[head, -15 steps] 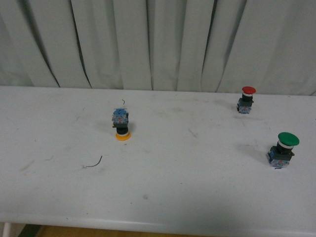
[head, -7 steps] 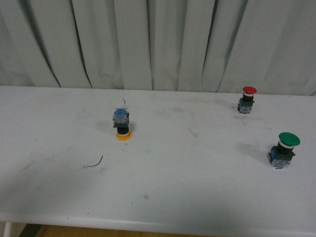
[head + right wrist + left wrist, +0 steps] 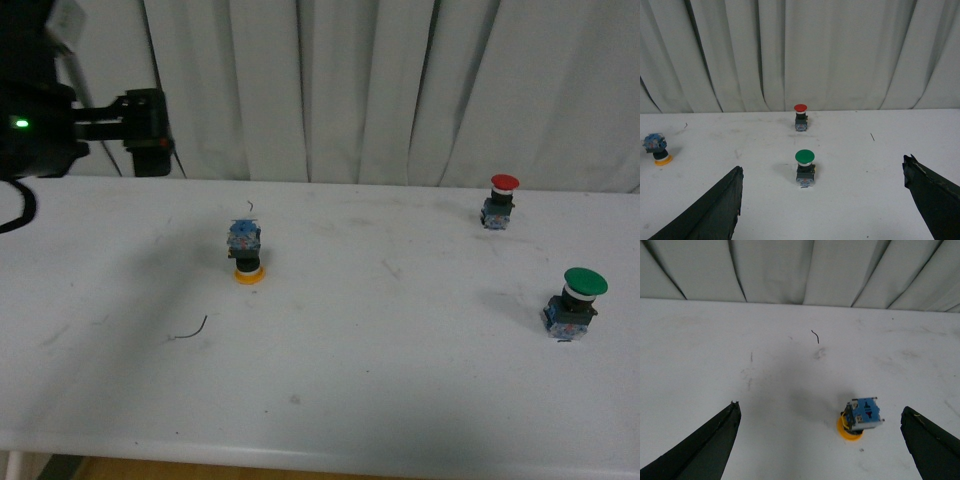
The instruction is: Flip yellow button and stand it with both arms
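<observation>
Left gripper (image 3: pixel 820 409): jaws spread wide, empty. Left arm (image 3: pixel 70 120) has newly entered the front view, at ten o'clock of the yellow button (image 3: pixel 248 255), which stands cap-down, untouched. Approach judged begun. Right gripper (image 3: pixel 823 165) likewise spread, well apart.

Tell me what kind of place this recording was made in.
Probably a robot test bench or lab: a scuffed white table, a pale curtain as backdrop, and industrial switches set out on it, the yellow button, red button and green button.
</observation>
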Action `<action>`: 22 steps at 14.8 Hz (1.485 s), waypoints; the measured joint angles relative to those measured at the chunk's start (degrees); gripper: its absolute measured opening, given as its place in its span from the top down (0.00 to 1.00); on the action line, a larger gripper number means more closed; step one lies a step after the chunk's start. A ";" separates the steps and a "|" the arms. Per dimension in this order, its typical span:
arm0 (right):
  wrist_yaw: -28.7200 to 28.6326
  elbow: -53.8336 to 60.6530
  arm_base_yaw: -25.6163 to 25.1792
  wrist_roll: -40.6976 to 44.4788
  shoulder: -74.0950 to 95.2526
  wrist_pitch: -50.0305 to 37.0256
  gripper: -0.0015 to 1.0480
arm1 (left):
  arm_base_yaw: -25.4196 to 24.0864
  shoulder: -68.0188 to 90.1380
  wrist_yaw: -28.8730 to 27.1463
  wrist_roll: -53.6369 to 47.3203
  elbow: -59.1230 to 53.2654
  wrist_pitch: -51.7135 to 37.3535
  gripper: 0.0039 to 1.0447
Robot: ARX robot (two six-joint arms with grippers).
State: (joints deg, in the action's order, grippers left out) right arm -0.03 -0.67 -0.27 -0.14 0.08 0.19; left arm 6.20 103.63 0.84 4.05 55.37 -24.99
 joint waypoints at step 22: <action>0.02 0.00 0.00 0.00 0.00 0.00 0.06 | 8.72 30.27 -5.57 1.90 40.41 38.38 0.24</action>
State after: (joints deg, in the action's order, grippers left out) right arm -0.01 -0.67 -0.27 -0.14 0.08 0.19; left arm 14.92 133.91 -4.73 5.96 95.79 13.39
